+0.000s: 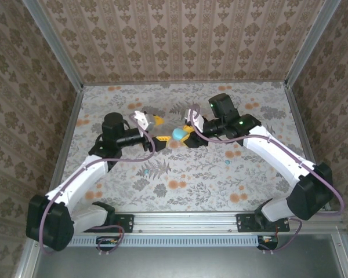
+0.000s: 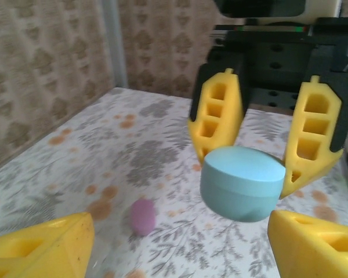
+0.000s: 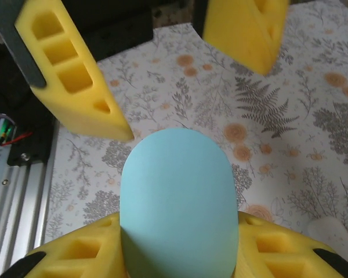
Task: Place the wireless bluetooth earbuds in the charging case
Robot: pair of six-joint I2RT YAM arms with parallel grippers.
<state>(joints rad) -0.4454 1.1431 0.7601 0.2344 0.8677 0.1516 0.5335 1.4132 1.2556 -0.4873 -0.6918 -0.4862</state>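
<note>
While right hand (image 2: 248, 171) grips case (image 2: 242, 184), mid table (image 1: 249, 185)

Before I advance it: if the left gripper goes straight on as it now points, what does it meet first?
Most likely the pale blue case held in the right gripper, just ahead of the open left gripper. Gap hard to judge.

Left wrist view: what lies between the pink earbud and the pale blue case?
Only bare floral tabletop separates the pink earbud from the blue case, as the left wrist view shows.
</note>
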